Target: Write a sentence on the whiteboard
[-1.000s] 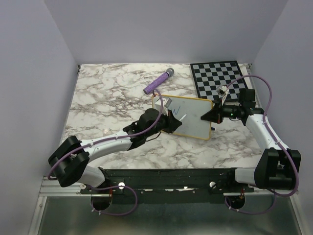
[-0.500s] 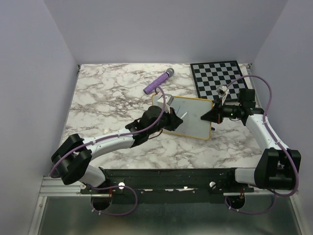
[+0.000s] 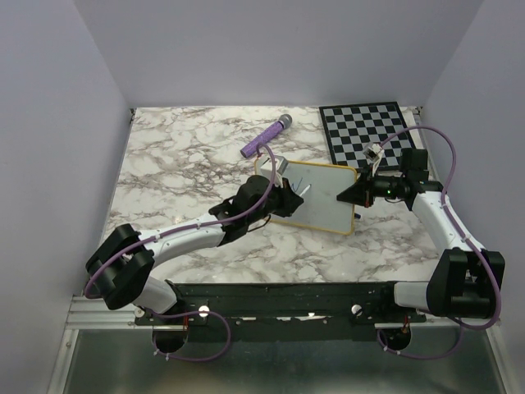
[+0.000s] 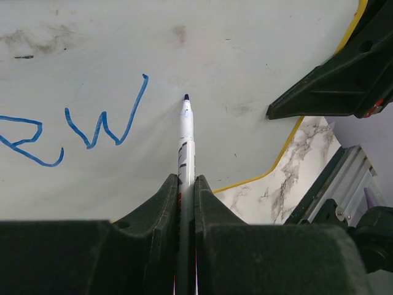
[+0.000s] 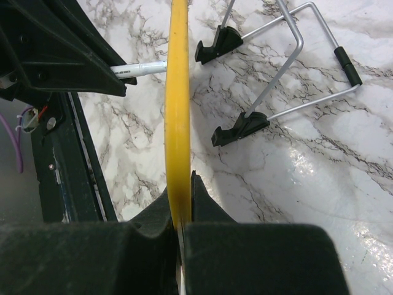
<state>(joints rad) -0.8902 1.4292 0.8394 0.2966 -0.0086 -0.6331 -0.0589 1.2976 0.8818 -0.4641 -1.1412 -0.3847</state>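
On the left of the top view I see the grey-veined white marble table. A purple cylinder with a dark end lies on it above the centre, close to the board's upper corner; contact I cannot tell.

Just below it, my left gripper reaches over the left part of the whiteboard, a small white rectangular panel with a thin yellow frame, centre-right on the table. In the left wrist view the left gripper's jaws are pressed tight on a thin white-barrelled marker with a dark blue tip. The tip sits at mid-frame on or just off the white surface; I cannot tell which. To its left, blue handwritten lettering reads roughly "e w".

Further right, the right gripper meets the board's right edge. Its wrist view shows the right gripper pinched closed on the yellow frame. The board's black-footed wire stand rests on the marble.

A black-and-white checkered board lies at upper right.
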